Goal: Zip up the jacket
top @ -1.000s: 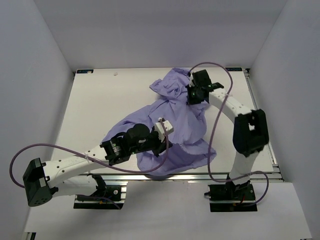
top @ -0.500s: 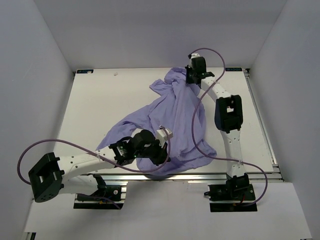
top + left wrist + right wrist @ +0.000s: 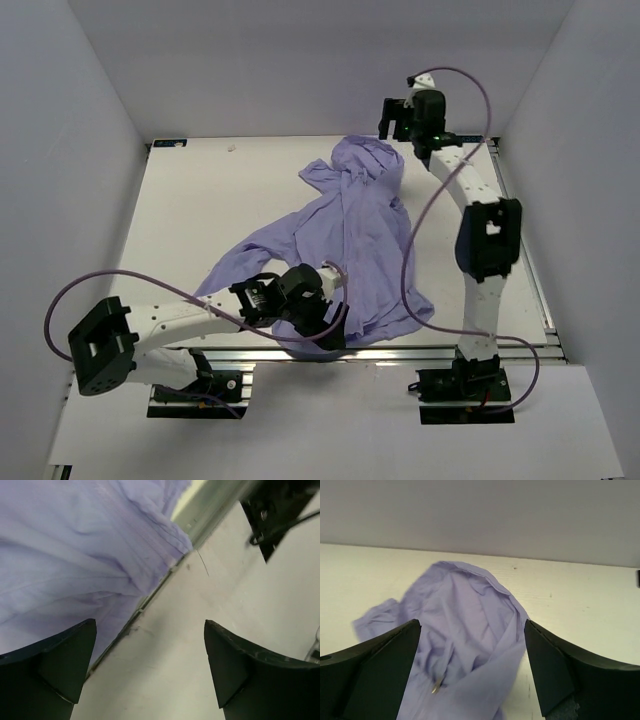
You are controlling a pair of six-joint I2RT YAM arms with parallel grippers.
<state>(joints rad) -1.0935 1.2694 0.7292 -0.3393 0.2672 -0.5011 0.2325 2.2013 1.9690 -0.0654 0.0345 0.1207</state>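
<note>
fingers [image 3: 55,667] spread over near jacket [image 3: 65,545] edge

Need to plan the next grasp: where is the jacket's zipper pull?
In the right wrist view, lower left: the zipper pull lies on the jacket just below its hood.

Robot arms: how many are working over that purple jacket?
2. The left arm lies low along the near edge, reaching the jacket's near hem; the right arm stretches to the far edge, by the hood.
</note>
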